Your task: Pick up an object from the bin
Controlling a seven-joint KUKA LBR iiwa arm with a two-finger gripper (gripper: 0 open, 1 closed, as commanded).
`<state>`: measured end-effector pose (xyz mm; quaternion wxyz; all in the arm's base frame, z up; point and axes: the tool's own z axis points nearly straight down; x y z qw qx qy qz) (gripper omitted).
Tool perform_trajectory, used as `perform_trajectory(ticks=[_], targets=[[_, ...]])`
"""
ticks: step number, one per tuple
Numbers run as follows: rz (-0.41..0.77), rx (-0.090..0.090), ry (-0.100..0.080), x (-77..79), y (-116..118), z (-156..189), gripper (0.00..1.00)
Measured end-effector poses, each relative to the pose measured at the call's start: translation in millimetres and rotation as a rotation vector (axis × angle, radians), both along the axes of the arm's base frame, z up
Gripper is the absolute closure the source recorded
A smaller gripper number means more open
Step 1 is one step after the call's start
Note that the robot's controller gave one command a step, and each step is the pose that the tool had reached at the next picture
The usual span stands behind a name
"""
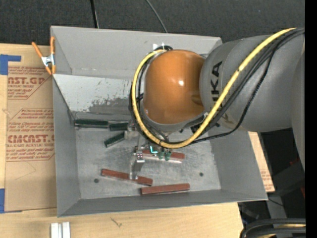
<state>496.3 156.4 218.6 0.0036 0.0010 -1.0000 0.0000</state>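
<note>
Right beneath the pincer (134, 169) we saw a brown stick (116, 174) lying flat on the bin (89, 192) floor. The pincer's tip stood over the stick's right half, but we could not judge contact. Whether the pincer was spread or pressed together we could not tell. A second brown stick (174, 156) lay just right of it, and a third brown stick (165, 188) lay below, near the front wall. Up-left of it lay a green stick (115, 139), with a longer green stick (91, 123) beyond. Over it bulged the orange cover (171, 86).
</note>
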Motion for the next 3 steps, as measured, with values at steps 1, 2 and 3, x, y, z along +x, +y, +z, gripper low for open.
perform_trajectory(ticks=[1,2,3], targets=[[-0.001,0.001,-0.008,1.9,-1,4,0.0],[0.059,0.002,-0.014,-0.6,-4,-36,0.0],[0.143,0.004,-0.013,-5.7,-10,-145,1.0]])
